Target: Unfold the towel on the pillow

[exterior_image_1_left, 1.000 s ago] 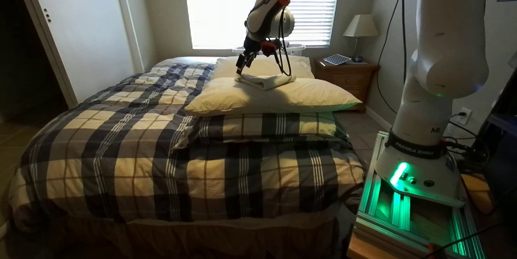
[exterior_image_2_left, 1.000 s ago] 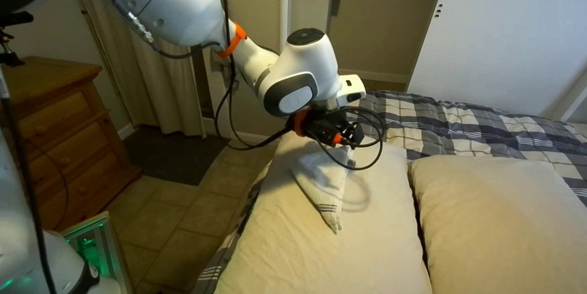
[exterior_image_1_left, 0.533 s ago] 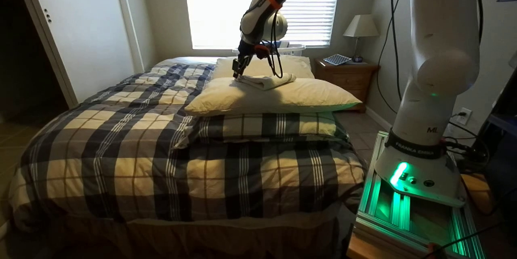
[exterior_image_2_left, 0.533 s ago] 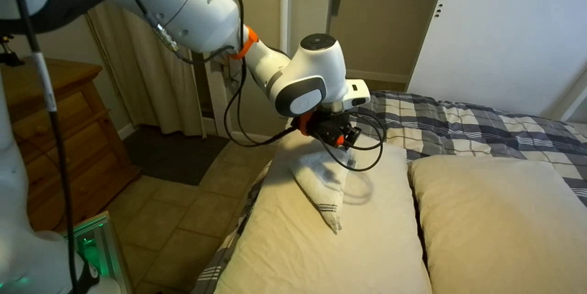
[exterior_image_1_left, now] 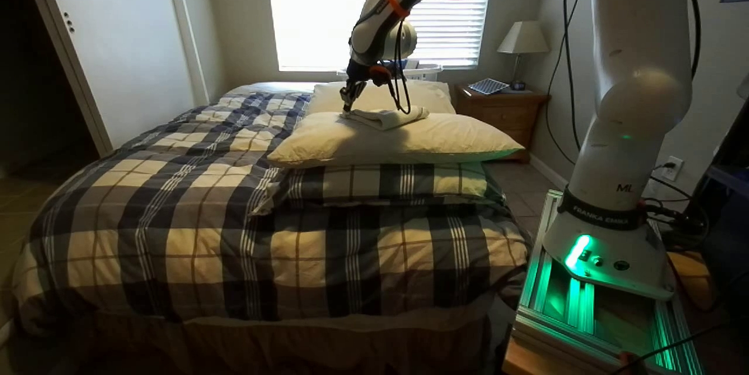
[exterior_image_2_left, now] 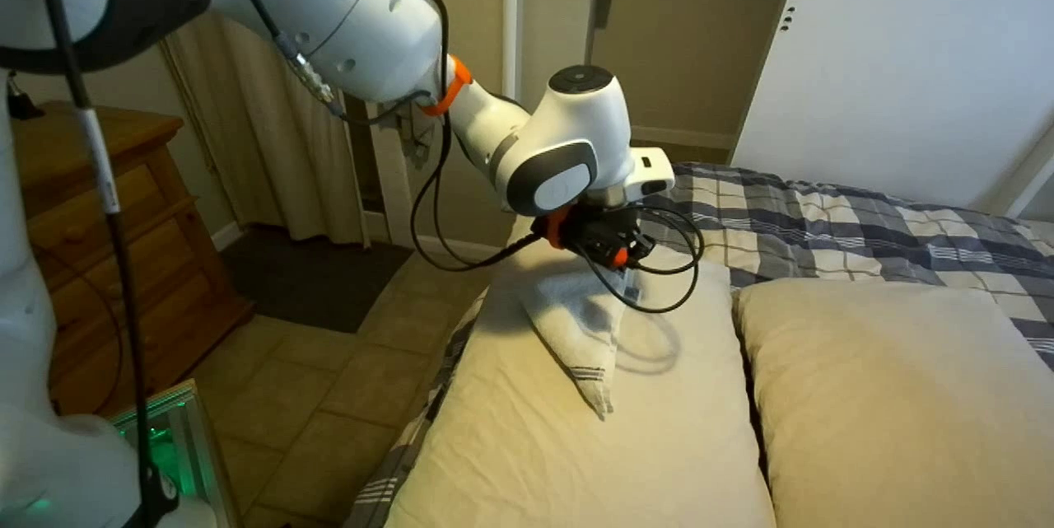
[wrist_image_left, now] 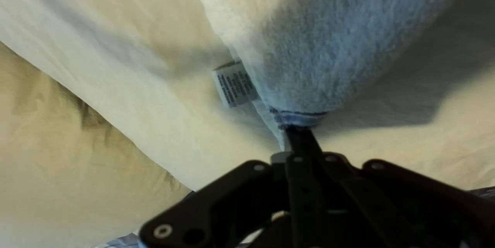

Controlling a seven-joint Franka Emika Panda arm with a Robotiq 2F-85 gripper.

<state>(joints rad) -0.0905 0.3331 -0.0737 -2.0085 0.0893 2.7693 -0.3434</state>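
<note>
The towel [exterior_image_1_left: 387,119] lies folded on the top of the cream pillow [exterior_image_1_left: 462,140], seen in both exterior views. It is pale with dark stripes near its pointed end, and the towel [exterior_image_2_left: 572,330] narrows toward the camera in an exterior view. In the wrist view my gripper [wrist_image_left: 301,131] is shut on a blue-striped corner of the towel [wrist_image_left: 328,58], which bunches at the fingertips. A printed white tag [wrist_image_left: 235,84] sticks out from the towel's edge. Below the grip the pillow [wrist_image_left: 162,97] shows. From an exterior view the fingertips are hidden behind the wrist and cables.
Another cream pillow [exterior_image_2_left: 889,404] lies alongside. Under everything spreads the plaid bedspread [exterior_image_1_left: 193,234]. A nightstand [exterior_image_1_left: 503,109] with a lamp [exterior_image_1_left: 522,38] stands beyond the bed. Loose black cables [exterior_image_2_left: 692,273] loop from the wrist over the towel.
The gripper has come down onto the towel's far corner and its fingers have gone from open to shut there. The towel itself lies nearly unchanged.
</note>
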